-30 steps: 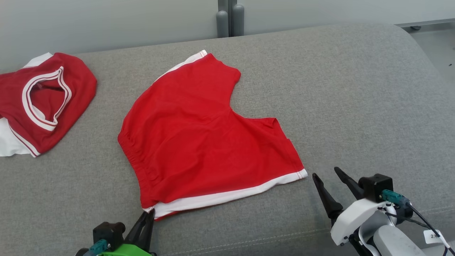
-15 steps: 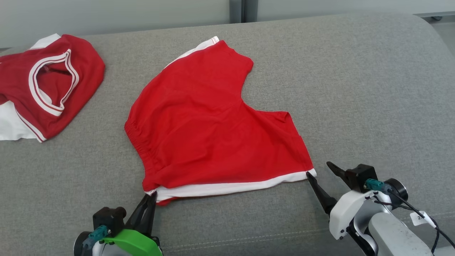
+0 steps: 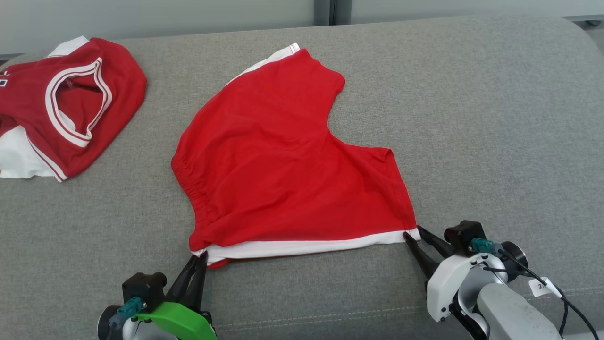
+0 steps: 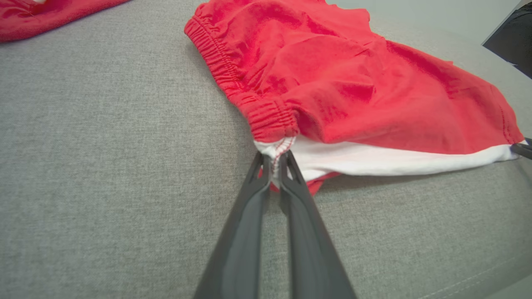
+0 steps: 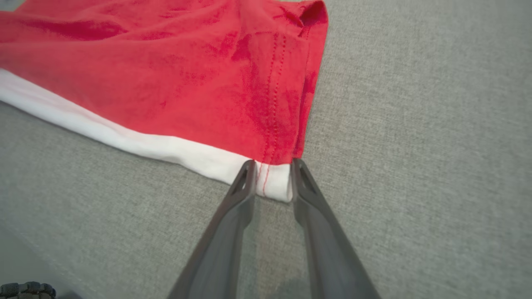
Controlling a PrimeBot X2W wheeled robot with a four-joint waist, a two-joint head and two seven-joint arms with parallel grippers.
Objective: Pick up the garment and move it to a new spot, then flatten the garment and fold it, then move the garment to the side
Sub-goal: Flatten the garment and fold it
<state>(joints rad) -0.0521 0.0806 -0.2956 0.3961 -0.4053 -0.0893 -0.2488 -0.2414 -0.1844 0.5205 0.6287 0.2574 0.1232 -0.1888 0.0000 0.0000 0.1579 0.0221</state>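
Jersey (image 3: 71,104): red and white, far left on couch (image 3: 495,118).
Left tool (image 3: 198,257): clenched on near-left waistband corner of shorts (image 3: 283,165).
Shorts: red, white hem, lying flat mid-couch.
Right tool (image 3: 412,231): fingers either side of near-right hem corner, small gap; can't tell if gripping.

Dark tapered jaws; green left wrist shell (image 3: 181,323), white right wrist shell (image 3: 448,283), teal connectors (image 3: 482,245)

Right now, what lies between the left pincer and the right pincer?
The white hem of the red shorts runs from the left pincer to the right pincer, lying on the grey cushion; the head view shows it.
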